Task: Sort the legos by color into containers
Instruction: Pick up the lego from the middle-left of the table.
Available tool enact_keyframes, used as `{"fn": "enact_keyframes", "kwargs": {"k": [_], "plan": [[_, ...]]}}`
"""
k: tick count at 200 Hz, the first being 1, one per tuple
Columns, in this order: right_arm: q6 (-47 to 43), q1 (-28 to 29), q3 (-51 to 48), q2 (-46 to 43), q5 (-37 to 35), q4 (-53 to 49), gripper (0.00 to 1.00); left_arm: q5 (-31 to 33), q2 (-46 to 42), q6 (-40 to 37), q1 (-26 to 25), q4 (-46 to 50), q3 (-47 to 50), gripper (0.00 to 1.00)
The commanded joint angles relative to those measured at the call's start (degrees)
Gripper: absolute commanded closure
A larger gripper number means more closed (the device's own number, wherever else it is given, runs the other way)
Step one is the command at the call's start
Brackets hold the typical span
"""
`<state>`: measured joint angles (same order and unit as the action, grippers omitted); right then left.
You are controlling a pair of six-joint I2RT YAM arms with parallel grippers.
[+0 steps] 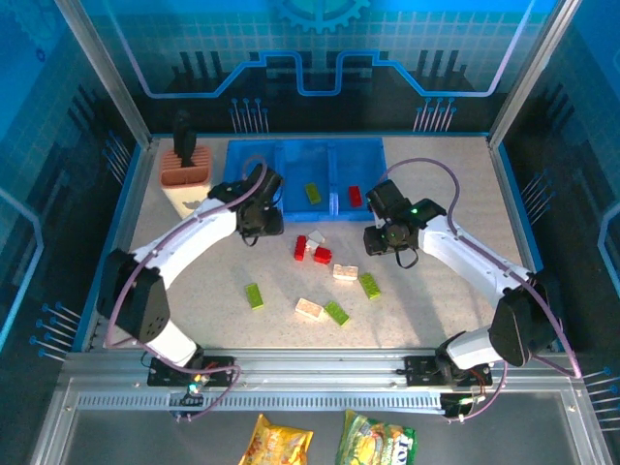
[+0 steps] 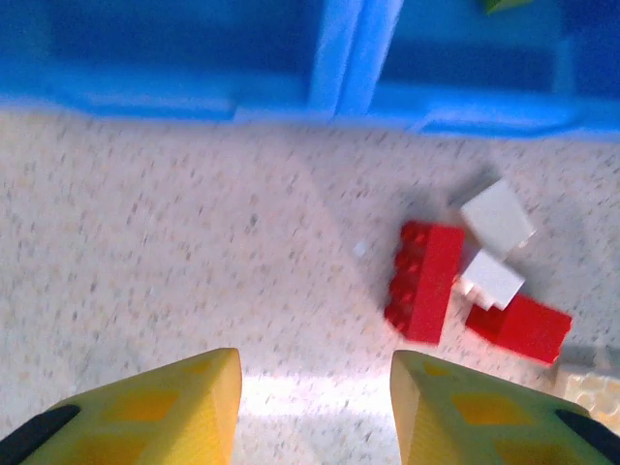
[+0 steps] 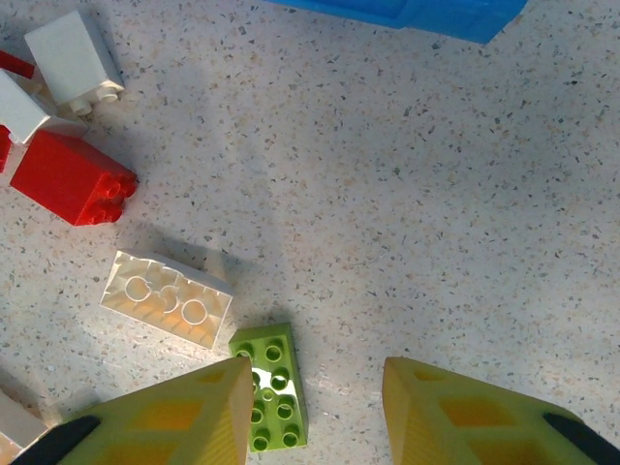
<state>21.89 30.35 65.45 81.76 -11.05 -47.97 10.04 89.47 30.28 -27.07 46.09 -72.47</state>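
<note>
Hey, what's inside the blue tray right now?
A green brick lies in the middle compartment of the tray, a red brick in the right one. The left arm covers part of the left compartment, so its contents are uncertain.

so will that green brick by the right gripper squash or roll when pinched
The green brick looks like hard moulded plastic, so probably stiff and light. It lies flat with boxy sides, so it should slide rather than roll. Its glossy top hints it might slip in the right gripper.
</note>
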Motion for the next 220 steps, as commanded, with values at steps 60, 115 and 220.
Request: {"fn": "enact_keyframes", "kwargs": {"k": [60,115,220], "plan": [[0.74,0.9,-1.53,0.01,-0.02,-0.67,0.59,-6.07,-1.32,6.51,-7.86,-4.82,10.93,0.54],[0.96,0.84,-1.86,-1.23,-1.27,-2.11,0.59,-8.02,1.56,10.0,-19.75,-4.0,11.82,0.43],[0.65,-0.14,-2.43,-3.45,-2.05,-3.49,0.58,-7.45,6.33,3.64,-30.5,-2.4,12.64,0.05]]}}
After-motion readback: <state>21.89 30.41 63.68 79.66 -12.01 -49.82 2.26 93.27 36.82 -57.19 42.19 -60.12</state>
